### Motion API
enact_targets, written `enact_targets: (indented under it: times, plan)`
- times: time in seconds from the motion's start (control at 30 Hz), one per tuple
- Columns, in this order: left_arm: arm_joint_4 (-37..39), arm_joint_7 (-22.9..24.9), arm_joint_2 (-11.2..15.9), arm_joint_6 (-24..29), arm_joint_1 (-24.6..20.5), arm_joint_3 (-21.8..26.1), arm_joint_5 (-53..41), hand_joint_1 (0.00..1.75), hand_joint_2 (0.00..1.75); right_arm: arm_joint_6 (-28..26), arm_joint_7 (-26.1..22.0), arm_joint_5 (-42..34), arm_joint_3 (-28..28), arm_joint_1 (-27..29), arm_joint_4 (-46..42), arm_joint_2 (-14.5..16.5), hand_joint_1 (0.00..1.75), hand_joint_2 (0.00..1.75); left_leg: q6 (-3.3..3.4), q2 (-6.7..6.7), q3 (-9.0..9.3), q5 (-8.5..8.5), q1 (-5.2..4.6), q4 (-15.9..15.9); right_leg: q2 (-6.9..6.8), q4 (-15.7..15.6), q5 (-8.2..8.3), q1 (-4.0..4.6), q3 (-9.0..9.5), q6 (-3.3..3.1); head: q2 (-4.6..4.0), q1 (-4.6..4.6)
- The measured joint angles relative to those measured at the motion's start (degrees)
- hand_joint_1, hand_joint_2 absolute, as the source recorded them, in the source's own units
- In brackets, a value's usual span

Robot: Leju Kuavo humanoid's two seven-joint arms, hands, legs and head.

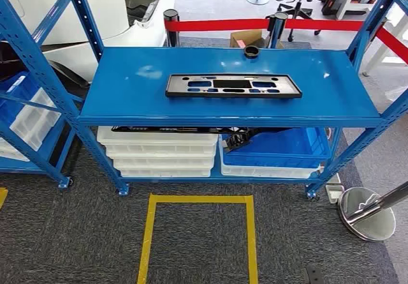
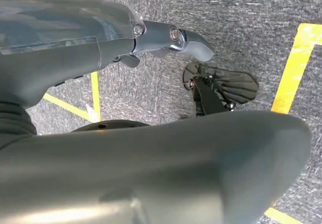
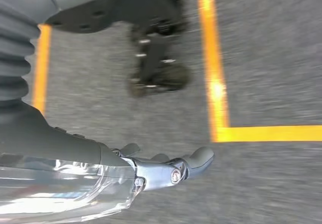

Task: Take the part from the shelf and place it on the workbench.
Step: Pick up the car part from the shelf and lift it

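- The part (image 1: pixel 233 85) lies flat on the shelf (image 1: pixel 125 83) top, near its middle.
- A ring (image 1: pixel 251 52) sits behind the part, at the back edge.
- Below the top, stacked trays (image 1: pixel 159 153) stand left, a bin (image 1: pixel 284 150) right.
- A floor square (image 1: pixel 199 233) lies before the shelf.
- A barrier belt (image 1: pixel 217 25) runs behind.

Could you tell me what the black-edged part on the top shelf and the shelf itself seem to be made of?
The part looks like moulded silvery grey plastic with black edges, though coated metal is possible: a flat frame with cut-out slots and a bright sheen. The shelf looks like blue-painted steel: glossy reflections, thin folded edges and perforated uprights.
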Motion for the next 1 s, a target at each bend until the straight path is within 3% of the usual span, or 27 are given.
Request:
enact_targets:
  times: [0.4,0.53,0.6,0.67,0.73,0.77,0.8,0.83,0.93,1.0]
  plan:
    - [2.58,-1.45,1.39,1.74,-1.77,-8.26,10.85,0.0,0.0,3.88,-4.24,-2.89,3.81,-4.52,-18.16,-0.48,0.0,0.0,0.13,-0.03,-0.13,-0.02,-0.2,0.32,-0.01,-0.06,0.22,-0.23,-0.06,0.35,0.0,0.0]
    - [3.34,-1.66,1.85,2.42,-2.38,-11.03,14.48,0.0,0.0,5.14,-5.54,-4.09,6.31,-6.07,-24.83,-0.85,0.0,0.0,0.78,-0.02,-0.45,0.09,-0.54,0.5,0.02,-0.26,0.52,-0.55,-0.23,0.95,0.0,0.0]
    - [3.57,-1.79,2.03,2.7,-2.72,-12.31,16.21,0.0,0.0,5.69,-6.19,-4.66,7.52,-6.84,-28.16,-1.25,0.0,0.0,1.59,0.22,-0.35,0.58,-0.45,-0.12,0.08,-0.45,0.51,-0.67,-0.19,1.38,0.0,0.0]
    - [3.79,-2.01,2.13,2.88,-3.08,-13.57,17.87,0.0,0.0,6.22,-6.81,-5.19,8.73,-7.64,-31.33,-1.8,0.0,0.0,2.37,0.62,-0.21,1.13,-0.22,-0.91,0.07,2.66,-1.59,-0.65,-1.62,1.51,0.0,0.01]
    - [4.15,-2.22,2.22,3.17,-3.33,-14.99,19.68,0.0,0.0,6.76,-7.48,-5.75,10.08,-8.36,-34.58,-2.41,0.0,0.0,2.59,0.97,-0.23,1.28,-0.26,-1.11,0.06,10.14,-5.17,-0.6,-5.22,1.53,0.0,0.02]
    - [4.34,-2.29,2.25,3.34,-3.41,-15.79,20.62,0.0,0.0,7.01,-7.81,-6.03,10.82,-8.63,-36.17,-2.69,0.0,0.0,2.58,1.16,-0.23,1.27,-0.32,-1.1,0.06,13.62,-6.21,-0.6,-6.99,1.6,0.0,0.02]
    - [4.51,-2.37,2.26,3.49,-3.48,-16.56,21.49,0.0,0.0,7.29,-8.14,-6.3,11.52,-8.85,-37.75,-2.96,0.0,0.0,2.56,1.35,-0.2,1.25,-0.36,-1.09,0.05,15.5,-6.21,-0.61,-8.07,1.67,0.0,0.02]
    - [4.63,-2.44,2.26,3.58,-3.56,-17.2,22.26,0.0,0.0,7.51,-8.44,-6.53,12.1,-9.07,-39.06,-3.18,0.0,0.0,2.49,1.52,-0.14,1.2,-0.36,-1.07,0.01,15.26,-5.1,-0.62,-8.2,1.74,0.0,0.02]
    - [4.76,-2.59,2.29,3.7,-3.76,-18.08,23.81,0.0,0.0,7.94,-9.03,-7.03,12.96,-9.6,-41.47,-3.55,0.0,0.0,1.84,1.79,0.22,0.83,-0.42,-0.94,-1.26,5.31,1.17,-0.46,-4.31,1.54,0.0,0.02]
    - [4.95,-2.71,2.38,3.94,-3.87,-19.21,25.09,0.0,0.0,8.25,-9.52,-7.45,14.11,-10.18,-44.49,-3.85,0.0,0.0,1.16,2.16,0.03,0.69,-0.79,-0.76,-1.95,1.47,2.24,-0.19,-3.12,0.7,0.0,-0.02]
